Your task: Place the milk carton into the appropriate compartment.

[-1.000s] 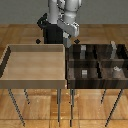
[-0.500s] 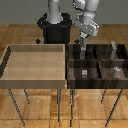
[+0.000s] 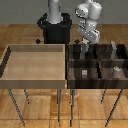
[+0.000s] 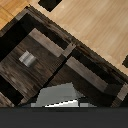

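The milk carton (image 3: pixel 83 49) is a small pale grey-white carton hanging in my gripper (image 3: pixel 83 46) inside the back-left compartment of the dark compartment bin (image 3: pixel 95 62). The carton reaches down between the bin's walls. In the wrist view the carton (image 4: pixel 59 96) fills the near edge as a pale grey block, with the dark compartments beyond it. My fingers are mostly hidden behind it.
A large light wooden tray (image 3: pixel 35 79) stands to the exterior view's left of the bin. A small grey cube (image 3: pixel 85 73) (image 4: pixel 27 59) lies in the front-left compartment. A tall slim grey box (image 3: pixel 114 50) stands at the back right, and another grey item (image 3: pixel 116 71) lies at the front right.
The arm has swung toward the exterior view's right, from the light tray's back edge to above the dark bin, and taken hold of the carton there.
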{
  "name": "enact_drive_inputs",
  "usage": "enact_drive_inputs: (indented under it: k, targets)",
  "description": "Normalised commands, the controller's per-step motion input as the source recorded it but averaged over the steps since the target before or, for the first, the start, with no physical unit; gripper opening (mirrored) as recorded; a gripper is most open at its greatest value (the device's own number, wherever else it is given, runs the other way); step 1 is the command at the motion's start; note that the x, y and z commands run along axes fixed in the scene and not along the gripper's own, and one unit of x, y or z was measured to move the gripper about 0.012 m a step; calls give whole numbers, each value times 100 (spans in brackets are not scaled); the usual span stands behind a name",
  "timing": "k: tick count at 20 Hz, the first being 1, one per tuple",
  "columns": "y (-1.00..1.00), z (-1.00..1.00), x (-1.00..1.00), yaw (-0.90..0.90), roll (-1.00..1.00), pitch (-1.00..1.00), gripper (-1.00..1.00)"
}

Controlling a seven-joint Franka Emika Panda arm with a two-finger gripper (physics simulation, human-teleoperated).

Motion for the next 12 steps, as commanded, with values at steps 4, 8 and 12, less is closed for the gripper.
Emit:
enact_drive_inputs:
  k: [4, 8, 12]
  targets:
    - [0, 0, -50, 0, 0, 0, -100]
    - [0, -50, 0, 0, 0, 0, -100]
    - [0, -75, 0, 0, 0, 0, 100]
